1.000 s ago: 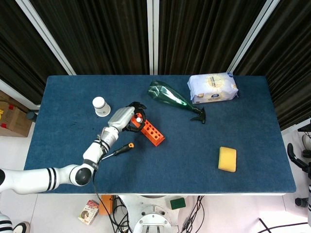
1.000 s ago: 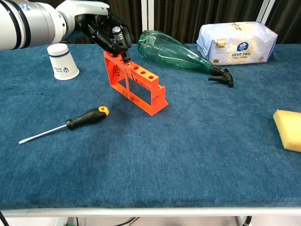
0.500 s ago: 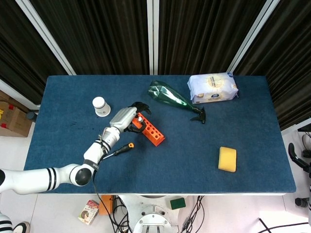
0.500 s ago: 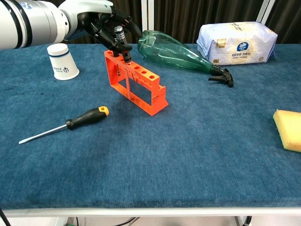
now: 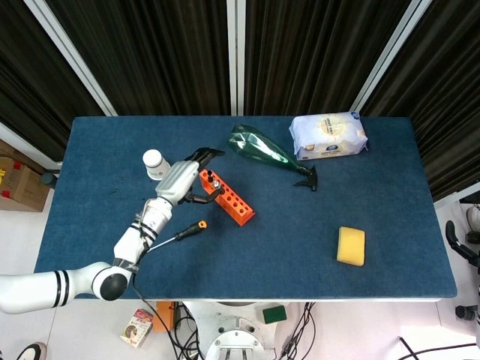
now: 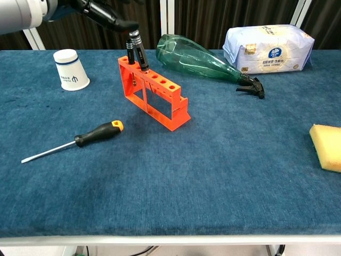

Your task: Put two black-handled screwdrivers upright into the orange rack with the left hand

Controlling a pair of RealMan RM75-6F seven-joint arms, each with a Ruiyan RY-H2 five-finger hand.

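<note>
Chest view: two black-handled screwdrivers (image 6: 137, 50) upright in the far end of the orange rack (image 6: 153, 94), left hand (image 5: 182, 179) open and empty just beside them, best lifted straight away without brushing the handles; right hand unseen.

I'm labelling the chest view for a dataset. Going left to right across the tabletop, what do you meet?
Screwdriver lying flat → paper cup → orange rack → green bottle → white packet → yellow sponge.
</note>
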